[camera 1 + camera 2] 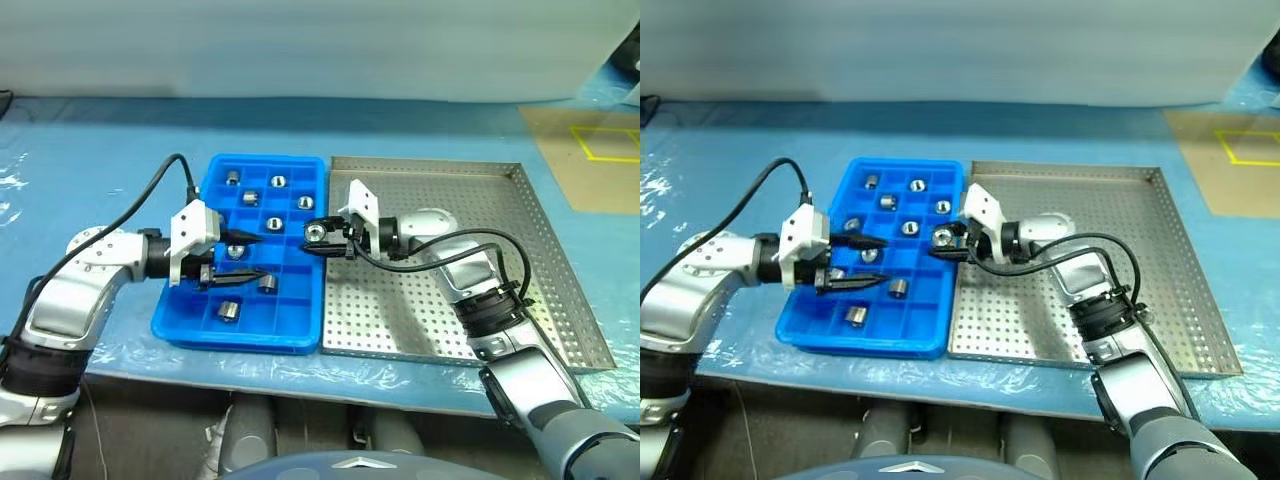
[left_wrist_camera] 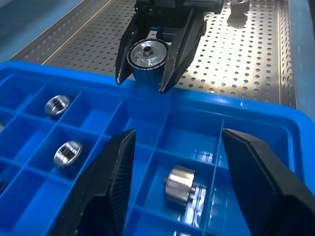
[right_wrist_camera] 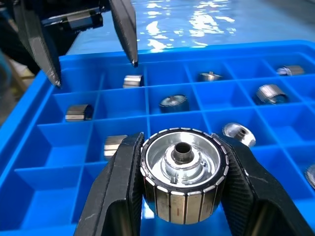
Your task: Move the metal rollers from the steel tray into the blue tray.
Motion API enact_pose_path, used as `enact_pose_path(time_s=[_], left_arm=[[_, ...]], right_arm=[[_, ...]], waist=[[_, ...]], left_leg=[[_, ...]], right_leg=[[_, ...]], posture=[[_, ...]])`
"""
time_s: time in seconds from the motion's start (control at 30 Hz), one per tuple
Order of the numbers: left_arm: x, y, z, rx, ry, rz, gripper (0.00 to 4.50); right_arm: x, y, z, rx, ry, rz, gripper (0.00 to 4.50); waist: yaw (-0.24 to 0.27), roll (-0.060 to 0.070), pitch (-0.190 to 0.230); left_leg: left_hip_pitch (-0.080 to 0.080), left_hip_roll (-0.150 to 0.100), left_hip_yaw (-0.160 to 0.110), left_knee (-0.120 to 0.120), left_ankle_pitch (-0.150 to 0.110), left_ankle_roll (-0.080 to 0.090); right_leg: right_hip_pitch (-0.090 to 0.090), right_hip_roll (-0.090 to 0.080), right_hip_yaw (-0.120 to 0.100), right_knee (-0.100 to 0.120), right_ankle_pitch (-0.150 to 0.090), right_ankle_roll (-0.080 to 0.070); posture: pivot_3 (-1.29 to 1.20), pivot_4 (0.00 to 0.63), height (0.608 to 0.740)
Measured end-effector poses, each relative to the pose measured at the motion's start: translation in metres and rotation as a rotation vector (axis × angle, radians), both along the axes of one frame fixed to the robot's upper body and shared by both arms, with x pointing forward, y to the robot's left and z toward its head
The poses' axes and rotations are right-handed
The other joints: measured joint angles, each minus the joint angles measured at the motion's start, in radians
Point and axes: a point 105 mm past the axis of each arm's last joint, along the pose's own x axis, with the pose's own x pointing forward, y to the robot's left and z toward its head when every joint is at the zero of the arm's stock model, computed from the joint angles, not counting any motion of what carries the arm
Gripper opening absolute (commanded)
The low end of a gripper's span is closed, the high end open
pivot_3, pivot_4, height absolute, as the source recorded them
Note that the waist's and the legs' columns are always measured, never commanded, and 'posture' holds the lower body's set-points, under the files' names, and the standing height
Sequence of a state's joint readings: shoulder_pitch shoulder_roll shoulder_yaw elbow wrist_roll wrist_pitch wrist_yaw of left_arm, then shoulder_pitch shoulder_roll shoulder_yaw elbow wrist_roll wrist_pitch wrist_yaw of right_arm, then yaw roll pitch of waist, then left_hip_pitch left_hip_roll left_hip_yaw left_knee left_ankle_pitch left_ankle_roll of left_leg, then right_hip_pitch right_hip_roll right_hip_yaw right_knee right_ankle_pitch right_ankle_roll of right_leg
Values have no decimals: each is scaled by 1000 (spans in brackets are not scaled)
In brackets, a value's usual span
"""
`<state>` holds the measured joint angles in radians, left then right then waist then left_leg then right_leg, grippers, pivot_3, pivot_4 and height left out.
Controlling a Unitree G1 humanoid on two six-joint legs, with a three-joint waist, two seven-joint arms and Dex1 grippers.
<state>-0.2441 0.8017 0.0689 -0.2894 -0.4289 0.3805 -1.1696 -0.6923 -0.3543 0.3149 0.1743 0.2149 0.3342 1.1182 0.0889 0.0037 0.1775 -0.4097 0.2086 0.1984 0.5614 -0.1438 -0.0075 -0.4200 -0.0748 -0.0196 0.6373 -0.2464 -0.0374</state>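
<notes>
1. One roller (image 3: 183, 174) sits clamped in the right gripper (image 1: 318, 236), over the blue tray (image 1: 170, 320) edge, likely ready for dropping.
2. Left gripper (image 1: 236, 258) hovers half-open, empty, over filled compartments.
3. Steel tray (image 1: 540, 240) lies beyond, not yet emptied.

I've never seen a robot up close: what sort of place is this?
Probably a factory-style sorting bench or test lab: metal rollers sit in a gridded blue tray beside a perforated steel tray, on a plastic-covered table.
</notes>
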Motion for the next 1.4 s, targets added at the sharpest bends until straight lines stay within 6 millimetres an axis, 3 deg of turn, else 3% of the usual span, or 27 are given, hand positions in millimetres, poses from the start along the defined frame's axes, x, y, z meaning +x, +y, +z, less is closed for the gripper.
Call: enact_pose_path(time_s=[0.2,0.6,0.83,0.93,1.2,1.4], left_arm=[[-10,17,-2,-5,-1,126,2937],[-4,27,6,1,-39,189,2937],[2,20,7,-2,-41,146,2937],[4,18,7,-3,-39,136,2937],[5,-10,4,-42,-18,21,2937],[11,-55,-1,-109,16,-174,2937]], right_arm=[[10,8,-26,-38,43,22,1669],[21,7,-26,-43,2,12,1669],[24,4,-21,-26,-7,-22,3994],[23,2,-21,-32,-1,-30,3994],[28,-16,-3,22,-24,-127,3994],[8,-65,25,-16,-44,-195,3994]], waist=[[34,0,0],[42,-1,0],[38,-1,0],[36,-1,0],[32,-1,0],[27,-2,0]], left_leg=[[0,1,-1,0,0,0],[-1,0,-2,0,1,-2],[-1,-1,-2,1,1,-2],[-1,-1,-2,1,1,-2],[-1,-1,-1,2,2,-3],[1,-1,3,4,3,-4]], right_leg=[[0,-1,0,0,0,0],[-1,0,-1,2,0,0],[-1,0,-1,3,0,0],[-1,0,-1,3,0,0],[-1,1,0,4,0,0],[1,0,2,3,0,1]], posture=[[276,150,740],[227,150,740],[186,150,740],[156,150,740],[8,150,740],[-143,150,740]])
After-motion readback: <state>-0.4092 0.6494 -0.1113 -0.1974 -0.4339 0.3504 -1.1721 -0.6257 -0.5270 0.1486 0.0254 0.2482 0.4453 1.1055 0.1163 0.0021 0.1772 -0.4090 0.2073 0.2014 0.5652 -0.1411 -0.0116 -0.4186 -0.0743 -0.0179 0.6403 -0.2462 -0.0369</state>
